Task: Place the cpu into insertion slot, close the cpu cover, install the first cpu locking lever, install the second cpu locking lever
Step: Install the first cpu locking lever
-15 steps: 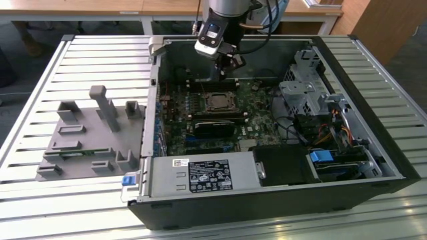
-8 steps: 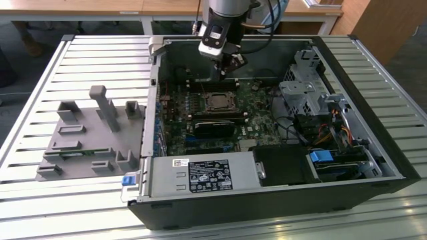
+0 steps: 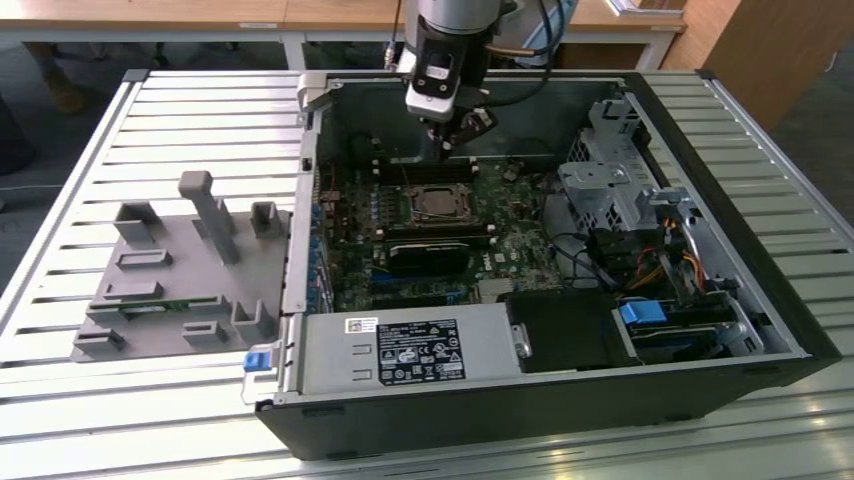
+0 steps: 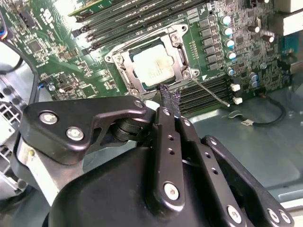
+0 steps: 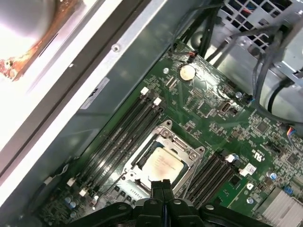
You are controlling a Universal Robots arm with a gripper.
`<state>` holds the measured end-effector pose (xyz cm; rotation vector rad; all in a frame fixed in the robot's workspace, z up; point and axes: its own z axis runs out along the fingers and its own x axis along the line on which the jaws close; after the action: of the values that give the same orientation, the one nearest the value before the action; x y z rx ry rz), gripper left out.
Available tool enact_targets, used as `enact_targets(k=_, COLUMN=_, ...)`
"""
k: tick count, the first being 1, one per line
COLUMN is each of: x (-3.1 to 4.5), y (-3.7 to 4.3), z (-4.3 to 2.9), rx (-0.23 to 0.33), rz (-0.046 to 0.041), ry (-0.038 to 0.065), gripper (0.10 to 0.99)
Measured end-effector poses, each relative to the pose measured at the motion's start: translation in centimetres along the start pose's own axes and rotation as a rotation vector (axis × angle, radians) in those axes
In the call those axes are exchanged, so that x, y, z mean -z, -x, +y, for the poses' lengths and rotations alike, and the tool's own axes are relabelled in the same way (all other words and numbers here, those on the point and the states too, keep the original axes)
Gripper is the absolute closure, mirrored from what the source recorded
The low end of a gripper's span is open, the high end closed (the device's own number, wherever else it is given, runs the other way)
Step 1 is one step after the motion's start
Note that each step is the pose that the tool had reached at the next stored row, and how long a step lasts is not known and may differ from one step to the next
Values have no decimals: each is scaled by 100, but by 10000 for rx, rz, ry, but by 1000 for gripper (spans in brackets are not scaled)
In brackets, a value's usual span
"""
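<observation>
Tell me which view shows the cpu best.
The second wrist view: the cpu is closest there, its whole silvery top visible inside the cpu cover. In the first wrist view the tool overlaps its near corner; the exterior view shows a small distant square.

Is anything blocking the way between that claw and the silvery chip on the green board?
Nothing visible does. In the second wrist view the shut gripper points at the near edge of the cpu cover, which frames the cpu lying in its window. Only open air lies between the tips and the chip.
</observation>
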<state>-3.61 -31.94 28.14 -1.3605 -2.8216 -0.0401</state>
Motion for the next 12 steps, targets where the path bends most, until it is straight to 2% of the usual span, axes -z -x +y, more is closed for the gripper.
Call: enact_targets(k=12, x=0, y=2, z=-2, rx=1108, rz=19, ry=-11, gripper=980)
